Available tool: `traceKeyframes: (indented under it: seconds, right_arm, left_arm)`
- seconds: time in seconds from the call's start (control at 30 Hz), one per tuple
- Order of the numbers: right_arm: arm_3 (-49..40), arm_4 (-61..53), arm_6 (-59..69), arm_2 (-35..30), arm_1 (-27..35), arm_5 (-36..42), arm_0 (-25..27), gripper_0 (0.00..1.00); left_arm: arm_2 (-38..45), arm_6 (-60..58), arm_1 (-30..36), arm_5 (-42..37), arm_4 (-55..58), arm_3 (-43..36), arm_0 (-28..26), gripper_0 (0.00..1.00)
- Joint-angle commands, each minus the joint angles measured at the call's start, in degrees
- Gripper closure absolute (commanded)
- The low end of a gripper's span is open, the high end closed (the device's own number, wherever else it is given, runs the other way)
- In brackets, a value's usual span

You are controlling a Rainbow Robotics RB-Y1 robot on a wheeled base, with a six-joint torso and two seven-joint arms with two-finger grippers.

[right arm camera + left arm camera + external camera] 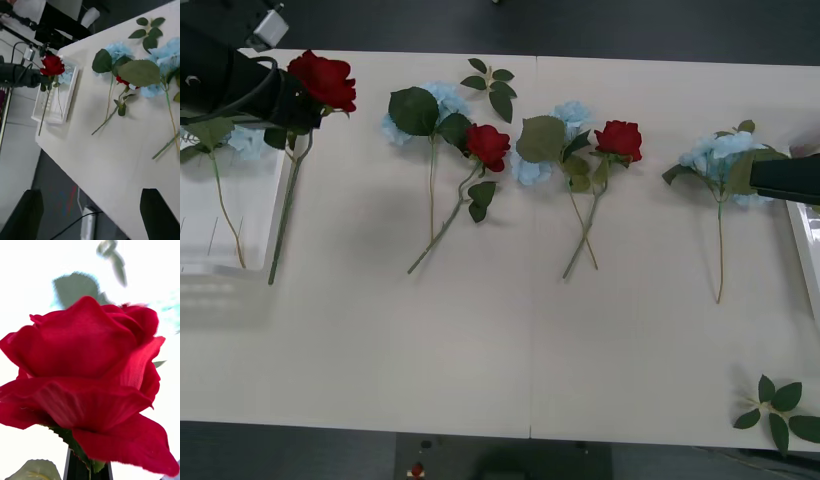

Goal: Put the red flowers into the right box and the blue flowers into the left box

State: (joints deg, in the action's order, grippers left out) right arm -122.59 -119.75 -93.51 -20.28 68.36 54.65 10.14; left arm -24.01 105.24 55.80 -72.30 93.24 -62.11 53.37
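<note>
My left gripper (298,108) is at the table's far left, shut on the stem of a red rose (322,80) just under the bloom (86,382). The stem hangs down past the edge of the left box (210,262), which holds one blue flower (242,142). Two more red roses (488,146) (620,139) lie mid-table among blue flowers (442,100) (568,116). Another blue flower (723,155) lies well below my right gripper (765,178), whose fingers (161,213) are open and hold nothing. A strip of the right box (808,240) shows at the right edge.
Loose green leaf sprigs lie at the back middle (492,85) and the front right corner (780,405). The front half of the table is bare. In the right wrist view the left arm (18,75) holds the rose over the left box (56,108).
</note>
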Motion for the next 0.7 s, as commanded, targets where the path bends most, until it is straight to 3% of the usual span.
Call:
traceKeyframes:
  seconds: [0.03,0.23,0.4,0.5,0.7]
  right_arm:
    - [-2.2,-0.8,-4.6,4.0,0.3,-1.8,0.1,0.25]
    - [-3.0,-3.0,-14.0,12.0,1.1,-14.4,-0.2,0.25]
    - [-3.5,-7.4,-20.8,19.4,6.8,-23.2,-2.4,0.25]
    - [-3.5,-8.6,-23.3,24.5,9.1,-25.8,-6.7,0.24]
    - [-3.6,-8.6,-23.5,39.3,9.7,-31.3,-21.0,0.24]
  left_arm:
    - [1.8,9.7,0.1,1.6,9.1,-1.3,-1.3,1.00]
    - [1.8,16.8,-2.5,5.9,24.1,-1.3,-3.5,1.00]
    - [1.9,23.4,-4.8,8.4,32.7,-1.3,-4.9,1.00]
    - [1.9,27.4,-6.1,9.0,36.8,-1.3,-5.5,1.00]
    - [3.4,36.7,-10.4,9.7,43.7,-1.2,-7.1,1.00]
